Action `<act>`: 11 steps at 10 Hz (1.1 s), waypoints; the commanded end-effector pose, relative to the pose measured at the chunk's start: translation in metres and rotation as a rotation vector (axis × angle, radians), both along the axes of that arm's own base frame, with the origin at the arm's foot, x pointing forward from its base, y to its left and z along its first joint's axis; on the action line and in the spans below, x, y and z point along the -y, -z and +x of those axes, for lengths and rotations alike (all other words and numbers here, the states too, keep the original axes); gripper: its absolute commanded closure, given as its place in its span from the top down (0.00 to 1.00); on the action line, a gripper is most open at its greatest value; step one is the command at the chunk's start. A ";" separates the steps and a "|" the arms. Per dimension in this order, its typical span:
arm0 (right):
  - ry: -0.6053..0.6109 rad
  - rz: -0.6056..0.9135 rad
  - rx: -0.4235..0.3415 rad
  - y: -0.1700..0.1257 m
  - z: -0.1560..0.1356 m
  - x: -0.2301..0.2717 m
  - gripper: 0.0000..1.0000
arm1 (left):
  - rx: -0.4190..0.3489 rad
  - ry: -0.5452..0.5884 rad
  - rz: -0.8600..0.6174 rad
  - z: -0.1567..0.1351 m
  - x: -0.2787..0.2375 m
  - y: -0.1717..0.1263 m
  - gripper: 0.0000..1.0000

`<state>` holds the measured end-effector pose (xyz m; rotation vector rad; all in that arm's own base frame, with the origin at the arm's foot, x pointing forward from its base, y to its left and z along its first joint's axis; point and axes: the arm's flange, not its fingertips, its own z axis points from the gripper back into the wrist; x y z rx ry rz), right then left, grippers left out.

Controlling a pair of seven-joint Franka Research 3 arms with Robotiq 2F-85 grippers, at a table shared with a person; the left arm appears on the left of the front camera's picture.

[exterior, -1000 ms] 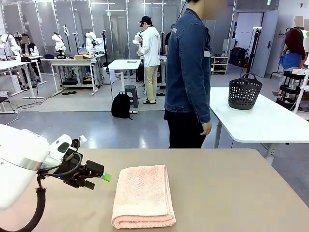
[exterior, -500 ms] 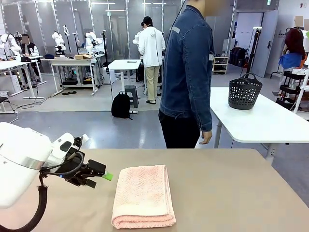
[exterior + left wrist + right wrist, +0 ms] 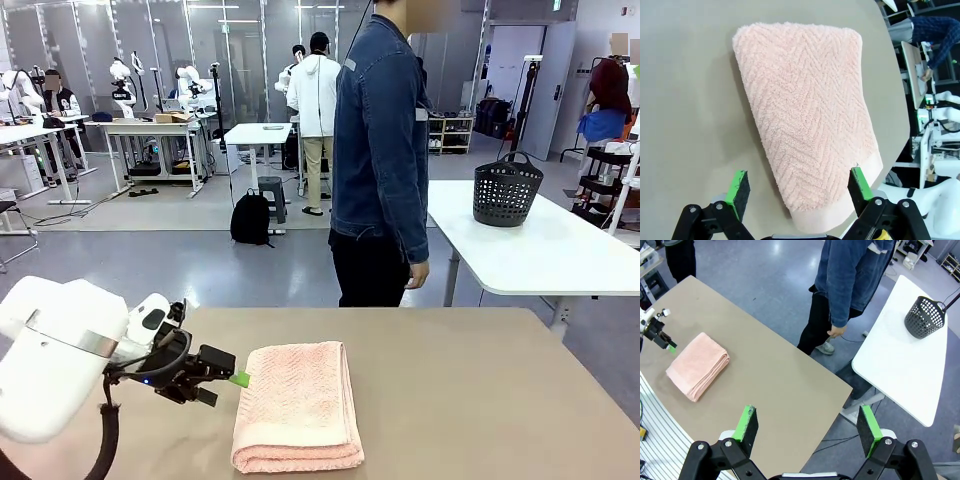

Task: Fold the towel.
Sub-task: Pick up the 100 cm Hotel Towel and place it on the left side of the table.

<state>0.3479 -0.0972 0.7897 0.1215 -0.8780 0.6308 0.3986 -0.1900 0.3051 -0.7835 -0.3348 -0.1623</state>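
pink folded towel (image 3: 298, 405) lies on table (image 3: 480, 400); left gripper (image 3: 234, 378) beside it, both jaws apart.

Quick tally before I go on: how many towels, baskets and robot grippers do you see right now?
towel: 1
black basket: 1
left gripper and right gripper, both open: 2
Total: 4

at the lower left, the white left arm (image 3: 50, 375) is showing a black cable loop, its black left gripper (image 3: 236, 379) wearing green pads (image 3: 740, 186).
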 end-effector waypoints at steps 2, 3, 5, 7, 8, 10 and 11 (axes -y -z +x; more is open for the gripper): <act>0.001 -0.008 -0.007 0.001 -0.001 -0.001 1.00 | 0.001 -0.001 -0.076 0.011 0.010 0.023 1.00; 0.001 -0.008 -0.007 0.001 -0.001 -0.001 1.00 | -0.014 -0.004 -0.083 0.012 0.015 0.029 1.00; 0.001 -0.008 -0.007 0.001 -0.001 -0.001 1.00 | -0.048 -0.012 -0.160 0.017 0.030 0.044 1.00; 0.001 -0.008 -0.007 0.001 -0.001 -0.001 1.00 | -0.063 -0.005 -0.194 0.021 0.040 0.049 1.00; 0.001 -0.008 -0.007 0.001 -0.001 -0.001 1.00 | -0.051 0.001 -0.215 0.022 0.043 0.048 0.48; 0.001 -0.008 -0.007 0.001 -0.001 -0.001 1.00 | -0.074 -0.009 -0.206 0.024 0.042 0.048 0.00; 0.001 -0.008 -0.007 0.001 -0.001 -0.001 1.00 | -0.072 -0.006 -0.208 0.024 0.041 0.047 0.00</act>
